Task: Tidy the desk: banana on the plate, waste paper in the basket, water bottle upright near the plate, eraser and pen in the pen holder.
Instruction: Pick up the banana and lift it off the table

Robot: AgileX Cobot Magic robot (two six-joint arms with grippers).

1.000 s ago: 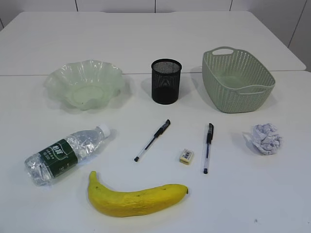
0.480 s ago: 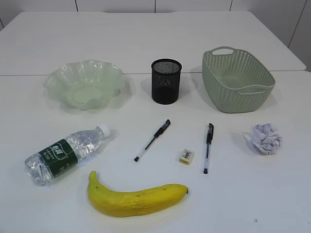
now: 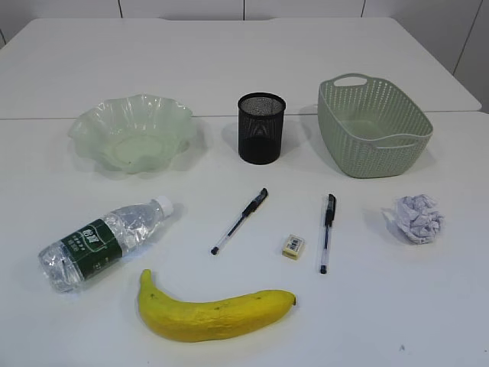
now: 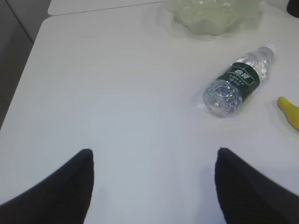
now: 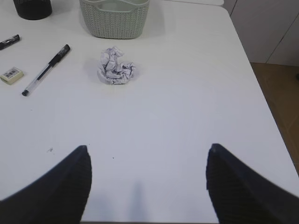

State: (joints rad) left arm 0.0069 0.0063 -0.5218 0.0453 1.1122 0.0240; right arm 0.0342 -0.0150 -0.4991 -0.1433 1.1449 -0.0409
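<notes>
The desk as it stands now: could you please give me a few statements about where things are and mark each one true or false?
1. The water bottle lies on its side. True.
2. The banana is on the plate. False: it lies on the table near the front edge, and the plate holds nothing.
3. The waste paper is in the basket. False: the crumpled ball lies on the table, in front of the basket and a little to its right.
4. The eraser lies between two pens, the left pen and the right pen. True.
5. The pen holder stands between the plate and the basket. True.
6. The left gripper holds the bottle. False: it is open and empty.
</notes>
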